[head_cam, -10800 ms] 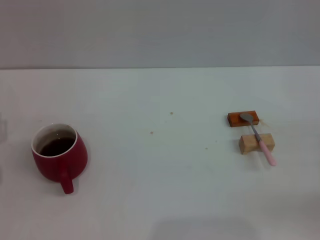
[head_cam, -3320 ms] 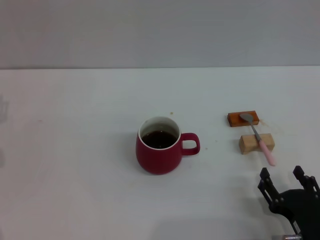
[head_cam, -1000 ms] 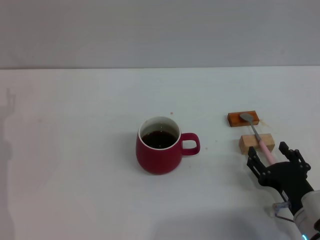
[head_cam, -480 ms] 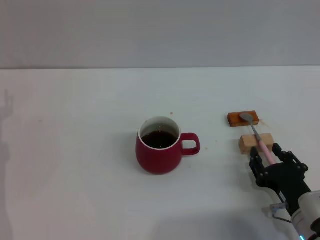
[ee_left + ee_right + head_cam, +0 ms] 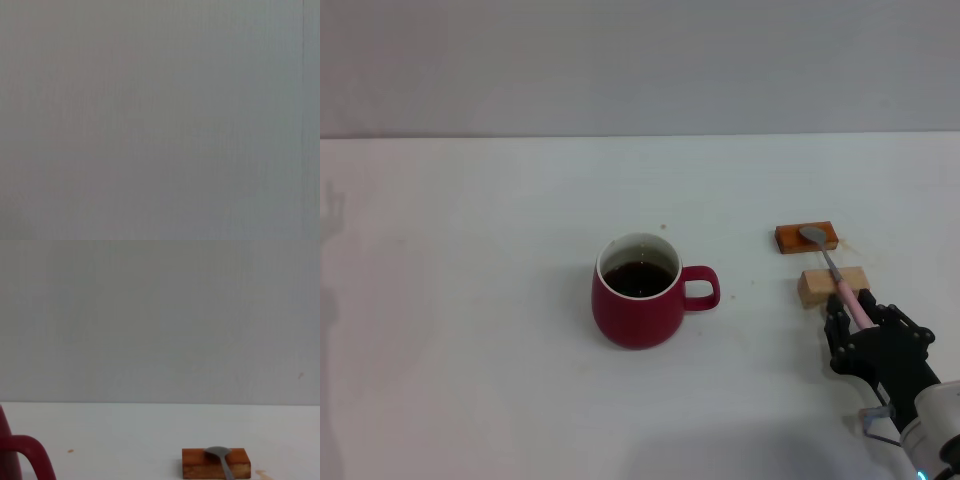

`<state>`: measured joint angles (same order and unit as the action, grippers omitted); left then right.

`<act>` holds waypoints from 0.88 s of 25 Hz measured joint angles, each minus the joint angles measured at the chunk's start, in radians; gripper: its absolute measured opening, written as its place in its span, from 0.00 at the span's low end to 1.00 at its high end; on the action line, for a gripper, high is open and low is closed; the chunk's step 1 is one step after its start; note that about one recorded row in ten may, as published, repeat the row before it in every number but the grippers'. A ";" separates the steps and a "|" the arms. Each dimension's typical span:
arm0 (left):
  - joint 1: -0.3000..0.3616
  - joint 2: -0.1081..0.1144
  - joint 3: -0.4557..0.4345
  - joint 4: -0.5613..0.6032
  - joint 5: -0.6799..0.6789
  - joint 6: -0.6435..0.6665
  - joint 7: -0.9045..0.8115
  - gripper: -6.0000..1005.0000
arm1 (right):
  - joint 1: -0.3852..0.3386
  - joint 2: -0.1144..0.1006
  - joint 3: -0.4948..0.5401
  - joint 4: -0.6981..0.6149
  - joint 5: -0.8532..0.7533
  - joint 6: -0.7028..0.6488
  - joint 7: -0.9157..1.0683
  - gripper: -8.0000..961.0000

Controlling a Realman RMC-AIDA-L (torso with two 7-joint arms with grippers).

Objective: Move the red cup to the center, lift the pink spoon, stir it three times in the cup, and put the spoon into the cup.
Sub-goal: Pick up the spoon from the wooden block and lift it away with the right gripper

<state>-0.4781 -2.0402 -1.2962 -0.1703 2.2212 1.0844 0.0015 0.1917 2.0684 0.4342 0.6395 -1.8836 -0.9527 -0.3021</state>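
The red cup stands at the table's middle, handle to the right, dark liquid inside; its handle also shows in the right wrist view. The pink spoon lies to the right, its grey bowl on a red-brown block and its neck across a pale wooden block. My right gripper is at the near end of the spoon, its fingers closed in on the pink handle, which still rests on the blocks. The spoon bowl shows in the right wrist view. The left gripper is out of view.
The white table runs back to a grey wall. A few small specks lie behind the cup. The red-brown block also shows in the right wrist view. The left wrist view shows only plain grey.
The cup moved from the left to the middle a while ago. In the last second my right gripper advanced to the spoon's pink handle and its fingers narrowed around it.
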 joint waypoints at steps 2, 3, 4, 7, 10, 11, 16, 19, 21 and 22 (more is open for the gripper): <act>0.001 0.000 0.000 0.000 0.000 0.000 0.000 0.74 | 0.000 0.001 0.000 0.000 0.000 0.000 0.000 0.39; 0.001 0.000 0.000 0.000 0.000 0.000 0.000 0.74 | 0.000 0.001 0.000 0.000 0.000 0.000 0.000 0.39; 0.001 0.000 0.000 0.000 0.000 0.000 0.000 0.74 | 0.000 0.001 0.000 0.000 0.000 0.000 0.000 0.38; 0.002 0.000 0.000 0.000 0.000 0.001 0.000 0.74 | 0.000 0.001 0.000 -0.001 0.000 0.000 0.000 0.36; 0.002 0.000 0.000 0.000 0.000 0.002 0.000 0.74 | 0.001 0.002 0.000 -0.004 0.000 0.000 0.000 0.34; 0.003 0.000 0.000 0.000 0.000 0.002 0.000 0.74 | 0.002 0.003 0.000 -0.007 0.000 0.000 0.000 0.34; 0.003 -0.001 0.000 0.000 0.000 0.002 0.000 0.74 | 0.003 0.004 0.000 -0.009 0.000 0.000 0.000 0.31; 0.003 -0.001 0.000 0.000 0.000 0.002 0.000 0.74 | 0.003 0.004 0.000 -0.009 0.000 0.000 0.000 0.30; 0.003 -0.001 0.000 0.000 0.000 0.002 0.000 0.74 | 0.003 0.004 0.000 -0.010 0.000 0.000 0.000 0.29; 0.003 -0.001 0.000 0.000 0.000 0.002 0.000 0.74 | 0.003 0.004 0.000 -0.010 0.000 0.000 0.000 0.29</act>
<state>-0.4754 -2.0416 -1.2961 -0.1703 2.2212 1.0860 0.0015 0.1947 2.0724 0.4341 0.6294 -1.8836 -0.9525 -0.3021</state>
